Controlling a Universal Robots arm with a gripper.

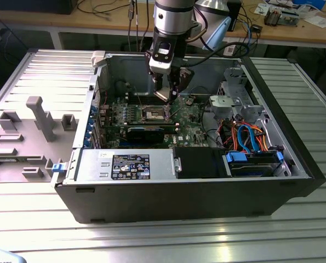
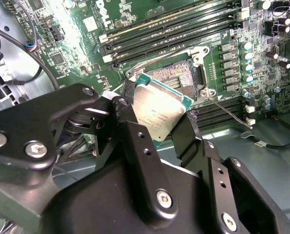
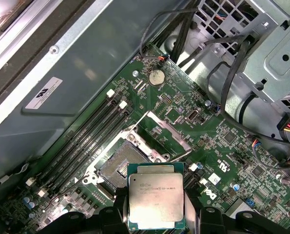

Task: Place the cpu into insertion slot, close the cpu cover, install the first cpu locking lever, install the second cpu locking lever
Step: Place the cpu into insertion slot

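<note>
The cpu is sitting clamped between the two black fingers of the gripper, its dull silvery top facing the camera in both wrist views and its green edge showing around the metal. The fingers are pressing on two opposite edges of the chip. It is hanging over the green motherboard, above one edge of the insertion slot, and is not yet seated in it. In the second wrist view the chip is looking slightly tilted against the board.

The slot is lying open, its dark centre exposed inside the silvery rim. The cpu cover is standing raised at one side of the slot, the board showing through its window. A thin wire lever is angling out beside the socket. Long memory slots are running alongside the socket.

In the exterior view the arm is reaching down into the open computer case, which is lying on the ribbed metal counter, with a grey panel lying at the exterior view's left.
</note>
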